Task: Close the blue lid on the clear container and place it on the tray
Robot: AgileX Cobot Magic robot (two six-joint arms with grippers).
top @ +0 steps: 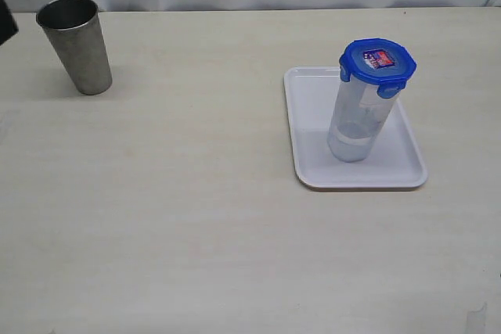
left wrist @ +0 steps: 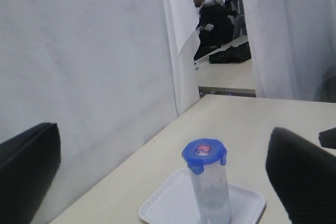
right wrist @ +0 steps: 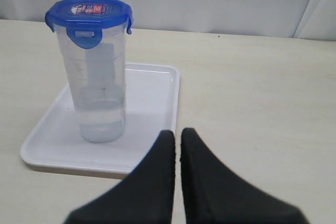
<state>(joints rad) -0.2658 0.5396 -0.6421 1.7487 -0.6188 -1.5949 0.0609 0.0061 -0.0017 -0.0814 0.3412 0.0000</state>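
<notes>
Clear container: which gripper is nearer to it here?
Right, judging by the wrist views. The right gripper, fingers together, points toward the clear container across the tray edge, and it looms large. The left gripper, fingers spread, sees it small and farther off.

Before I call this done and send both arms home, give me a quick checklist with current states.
1. Blue lid seated on the clear container: ok.
2. All four flaps latched: cannot tell; those in view are folded down.
3. Container upright, inside the tray rim: ok.
4. Right gripper off the tray: ok; shut, holding nothing.
5. Left gripper off the container: ok; open, well back.
</notes>
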